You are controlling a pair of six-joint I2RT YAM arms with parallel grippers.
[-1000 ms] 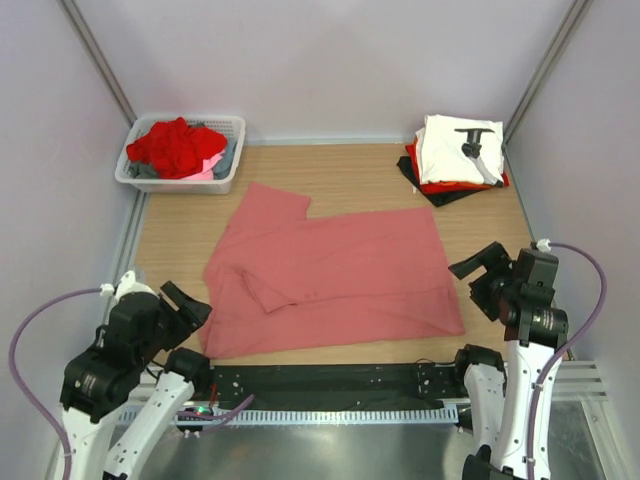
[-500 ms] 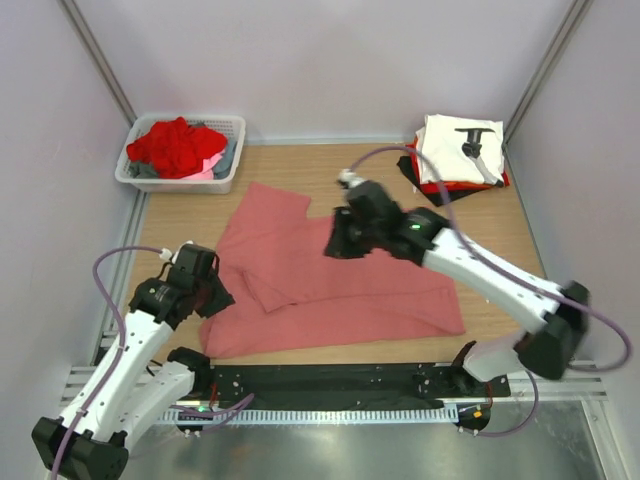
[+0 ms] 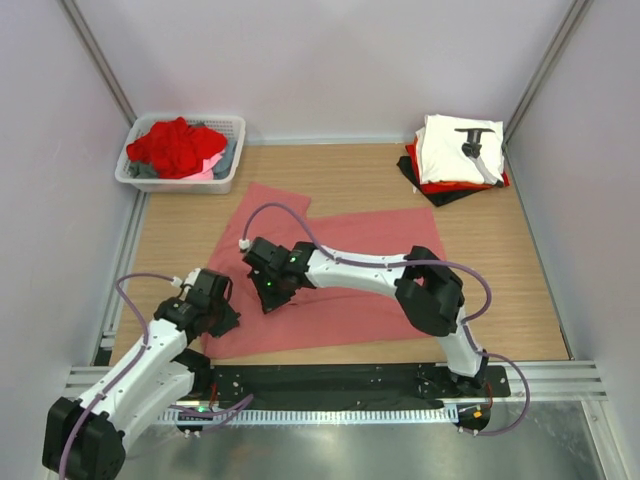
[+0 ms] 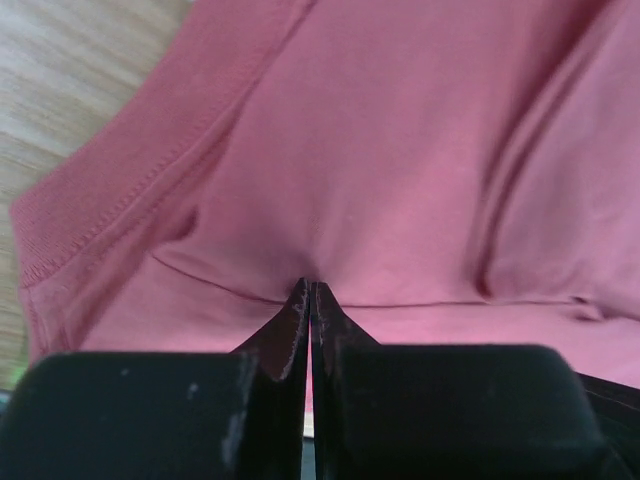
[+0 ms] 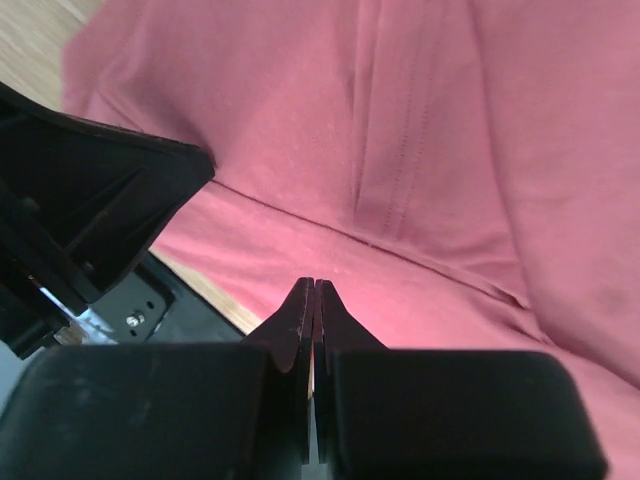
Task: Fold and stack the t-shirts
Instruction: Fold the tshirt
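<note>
Both closed: left hand (image 4: 308, 286) just over salmon-pink t-shirt (image 4: 430, 130), right hand (image 5: 313, 284) above it.

You have a plain salmon-pink t-shirt (image 4: 420, 150) ahead of the black jaws; pale wood-grain table (image 4: 70, 70) left of them.

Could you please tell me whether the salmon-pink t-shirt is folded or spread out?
Spread out: the salmon-pink t-shirt lies flat across the table, far wider than the folded stack at back right.
</note>
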